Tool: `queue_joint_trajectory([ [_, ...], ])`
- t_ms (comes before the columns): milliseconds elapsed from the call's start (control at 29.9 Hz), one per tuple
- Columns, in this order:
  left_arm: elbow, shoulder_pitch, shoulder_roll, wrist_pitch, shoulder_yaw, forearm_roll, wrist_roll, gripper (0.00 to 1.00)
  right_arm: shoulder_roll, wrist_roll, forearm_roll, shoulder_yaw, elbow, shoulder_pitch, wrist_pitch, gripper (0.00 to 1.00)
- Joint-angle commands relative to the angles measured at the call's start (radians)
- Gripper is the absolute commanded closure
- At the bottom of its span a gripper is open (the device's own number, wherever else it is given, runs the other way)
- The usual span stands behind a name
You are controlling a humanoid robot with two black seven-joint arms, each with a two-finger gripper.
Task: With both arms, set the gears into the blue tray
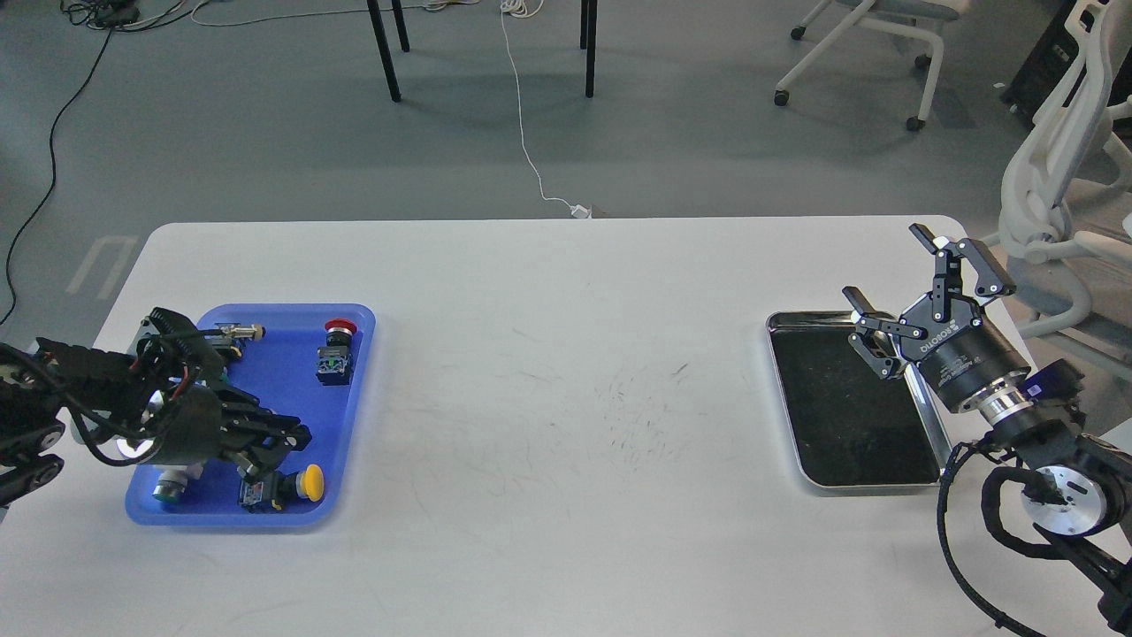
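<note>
A flat, bright blue plastic tray [354,402] with rounded corners and a low rim lies on the left part of the white worktop [566,372]. In it stand a push-button switch with a red cap [337,350] near the far right corner, one with a yellow cap [296,485] near the front edge, one with a pale grey cap [166,488] at the front left, and a small metal cylindrical part [240,333] at the far side. The left black two-finger tool [287,442] hangs low over the tray's middle, just behind the yellow-capped switch; its fingers merge into one dark shape, so I cannot tell whether they are spread or pressed together. The small black gears cannot be made out in this view.

Well apart, at the right side of the worktop, lies a shiny steel tray with a black inside [840,416]. The right black tool [889,274] is raised above its far right corner, fingers spread wide, with nothing between them.
</note>
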Motion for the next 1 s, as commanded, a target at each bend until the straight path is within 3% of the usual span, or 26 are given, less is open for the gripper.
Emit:
queue_joint_trajectory([
  [0,0.032,-0.001,-0.012,0.000,-0.001,0.002,0.000,0.77,0.000,0.000,0.000,0.000,0.000,-0.001,0.000,0.03],
  [167,0.033,-0.001,-0.010,0.000,-0.001,0.002,0.000,0.75,-0.002,0.000,0.000,0.003,0.000,-0.001,0.000,0.03],
  [301,0.033,0.001,-0.010,0.001,-0.001,-0.003,0.000,0.49,-0.002,0.000,0.000,0.003,0.000,-0.001,0.000,0.03],
  [368,0.033,0.001,-0.006,0.006,-0.001,-0.004,0.000,0.28,0.000,0.000,0.000,0.003,0.000,-0.001,0.000,0.03],
  [401,0.032,0.001,-0.003,0.011,-0.002,-0.004,0.000,0.22,-0.002,0.000,0.000,0.003,0.000,-0.001,0.000,0.03],
  [635,0.020,-0.001,0.020,0.021,-0.140,-0.154,0.000,0.17,-0.002,0.000,0.000,0.006,0.000,0.000,0.000,0.03],
  [735,-0.026,-0.001,0.019,0.023,-0.235,-0.406,0.000,0.14,0.000,0.000,0.000,0.008,0.000,0.000,0.000,0.03],
  [836,-0.072,0.001,0.000,0.026,-0.289,-0.715,0.000,0.02,0.000,0.000,0.000,0.006,0.000,0.000,0.000,0.03],
  [969,-0.122,0.061,-0.075,0.070,-0.326,-1.169,0.000,0.02,0.000,0.000,-0.001,-0.009,0.002,0.000,-0.003,0.03],
])
